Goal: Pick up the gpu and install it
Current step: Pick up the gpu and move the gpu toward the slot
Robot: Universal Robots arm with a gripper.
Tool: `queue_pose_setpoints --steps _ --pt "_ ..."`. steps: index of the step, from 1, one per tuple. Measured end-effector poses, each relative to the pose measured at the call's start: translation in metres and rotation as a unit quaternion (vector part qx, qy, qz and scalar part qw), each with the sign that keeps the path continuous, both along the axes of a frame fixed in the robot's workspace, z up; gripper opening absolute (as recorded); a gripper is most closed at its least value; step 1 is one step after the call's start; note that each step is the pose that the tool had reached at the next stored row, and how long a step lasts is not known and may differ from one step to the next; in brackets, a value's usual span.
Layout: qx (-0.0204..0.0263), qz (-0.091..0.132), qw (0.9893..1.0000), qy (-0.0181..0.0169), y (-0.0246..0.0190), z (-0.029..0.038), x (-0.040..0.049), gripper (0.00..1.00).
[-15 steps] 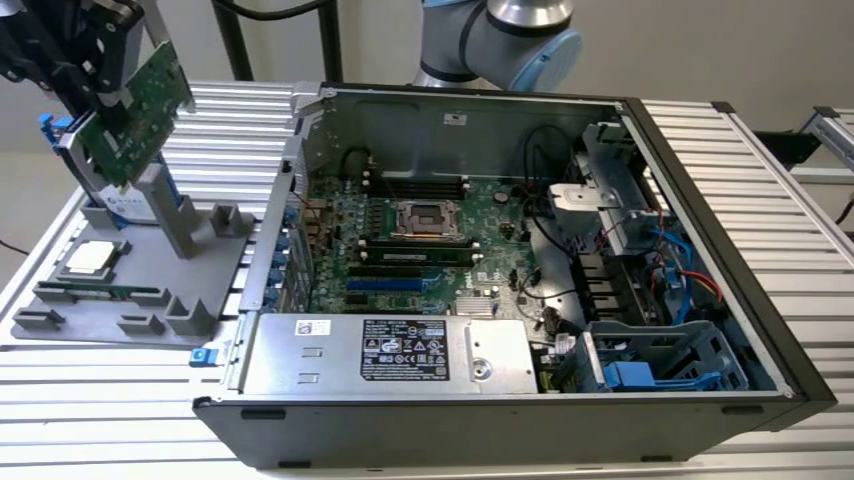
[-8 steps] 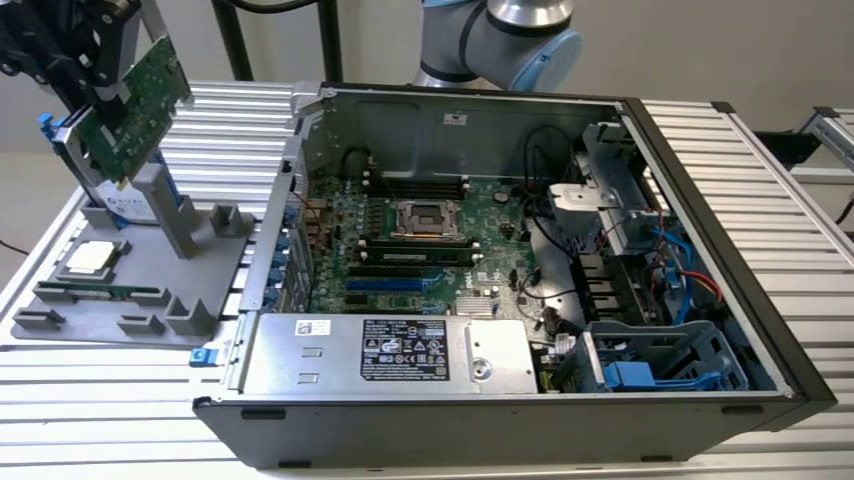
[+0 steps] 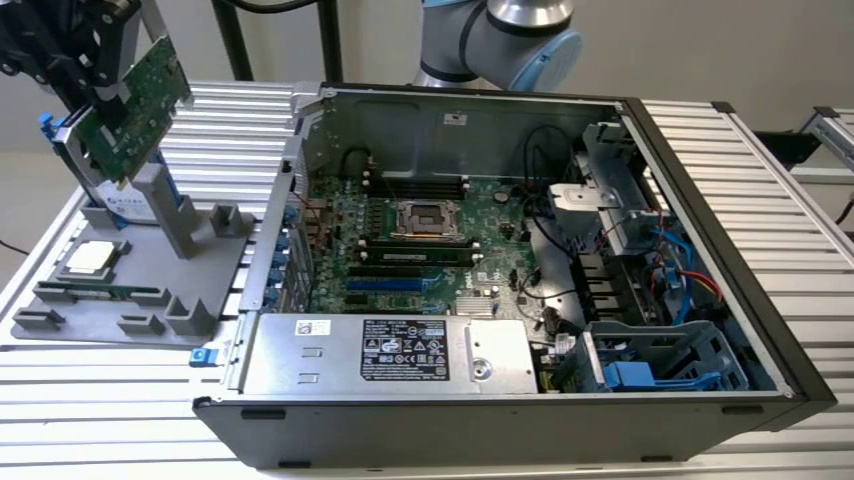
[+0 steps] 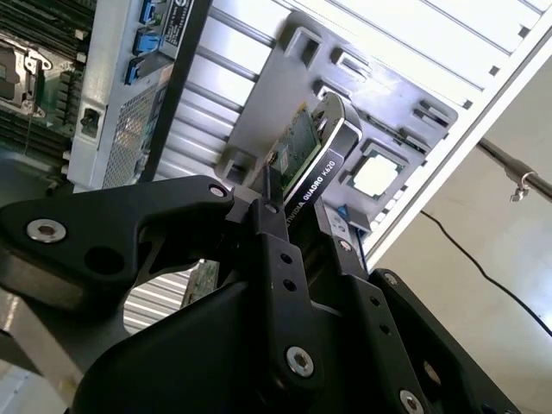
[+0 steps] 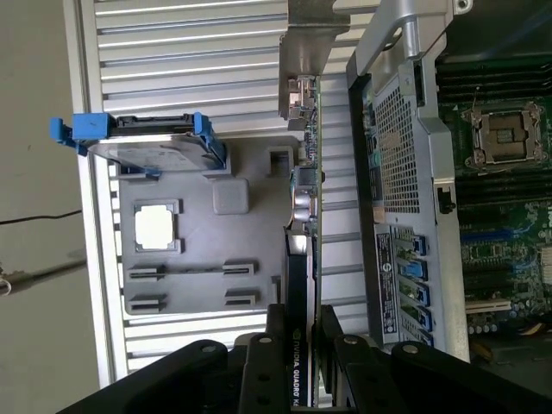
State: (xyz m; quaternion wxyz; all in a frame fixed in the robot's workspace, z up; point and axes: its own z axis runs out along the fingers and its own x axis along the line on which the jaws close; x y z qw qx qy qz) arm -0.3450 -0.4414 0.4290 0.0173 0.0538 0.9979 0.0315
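Green-faced gpu [image 3: 134, 110] is held tilted over the grey moulded fixture tray [image 3: 200, 240] at the exterior view's left, its long axis rising toward the upper right. The black gripper [image 3: 83, 72] clamps the card's black edge between its fingers [image 4: 276, 254] in both wrist views. Alongside, an open computer case [image 3: 534, 250] lies on the ribbed aluminium table [image 3: 761, 150].

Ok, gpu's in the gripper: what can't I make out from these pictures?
- Exterior view: the gripper is cut off by the top edge, and the gpu hides part of the hard drive behind it.
- First wrist view: the gpu is edge-on, so its faces are hidden.
- Exterior view: the motherboard slots are too small to judge their latches.
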Motion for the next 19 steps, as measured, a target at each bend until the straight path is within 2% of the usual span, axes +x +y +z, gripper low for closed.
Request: queue_pose_setpoints --steps 4,19 --pt "0.0 0.0 1.0 0.0 0.0 0.0 0.0027 0.0" --pt "0.0 0.0 1.0 0.0002 0.0 0.0 0.0222 0.0"
